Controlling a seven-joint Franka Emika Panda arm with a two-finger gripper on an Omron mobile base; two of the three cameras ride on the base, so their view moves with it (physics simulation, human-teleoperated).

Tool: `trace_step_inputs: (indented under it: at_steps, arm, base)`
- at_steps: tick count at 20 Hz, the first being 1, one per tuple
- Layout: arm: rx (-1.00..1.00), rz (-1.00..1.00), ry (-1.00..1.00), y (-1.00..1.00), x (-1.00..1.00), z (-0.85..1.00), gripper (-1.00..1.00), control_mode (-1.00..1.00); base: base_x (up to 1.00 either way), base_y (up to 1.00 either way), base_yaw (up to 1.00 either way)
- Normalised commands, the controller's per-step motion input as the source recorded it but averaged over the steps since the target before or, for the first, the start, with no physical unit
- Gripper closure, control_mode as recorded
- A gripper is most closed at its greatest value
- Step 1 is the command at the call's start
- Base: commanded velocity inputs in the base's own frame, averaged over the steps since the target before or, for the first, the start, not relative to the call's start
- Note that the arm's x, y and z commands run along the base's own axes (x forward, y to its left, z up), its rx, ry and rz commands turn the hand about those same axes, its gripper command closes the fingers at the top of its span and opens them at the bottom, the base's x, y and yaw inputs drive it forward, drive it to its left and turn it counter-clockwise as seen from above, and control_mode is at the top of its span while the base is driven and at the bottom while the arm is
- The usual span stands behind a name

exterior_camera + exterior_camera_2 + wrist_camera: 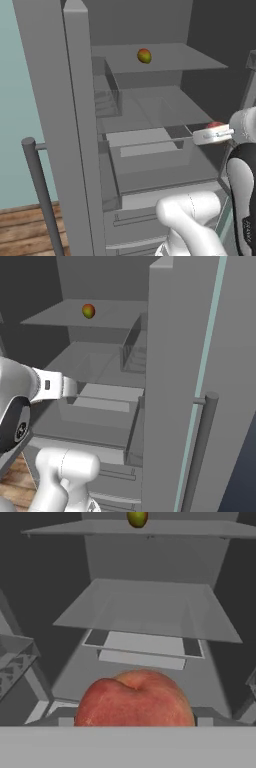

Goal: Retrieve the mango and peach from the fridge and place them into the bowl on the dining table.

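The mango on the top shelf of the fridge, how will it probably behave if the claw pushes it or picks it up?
The mango looks small and roundish, resting free on the flat upper shelf, so a sideways push would probably make it roll. Its smooth curved skin may slip between flat fingers unless gripped across its middle. It seems firm, not floppy, and likely light.

Base views flank open fridge (150, 165); hand view close, facing shelves.

Mango (144, 55) sits on the open fridge's (150, 115) upper shelf; peach (134, 699) in the claw.
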Motion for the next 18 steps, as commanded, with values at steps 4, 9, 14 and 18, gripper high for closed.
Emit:
trace_step_inputs:
  at_steps: [4, 9, 14, 18]
  arm:
    - [0.00, 0.00, 0.00, -0.10, -0.75, -0.02, 1.00, -1.00]
    - [0.00, 0.00, 0.00, -0.06, -0.29, -0.01, 1.00, 1.00]
    - [0.00, 0.00, 0.00, 0.00, 0.00, 0.00, 1.00, 1.00]
    - [0.00, 0.00, 0.00, 0.00, 0.00, 0.00, 1.00, 1.00]
  base:
    - [0.00, 0.00, 0.00]
    - [-0.48, -0.10, 0.00]
    - [-0.72, -0.07, 0.00]
    - [-0.47, 0.00, 0.02]
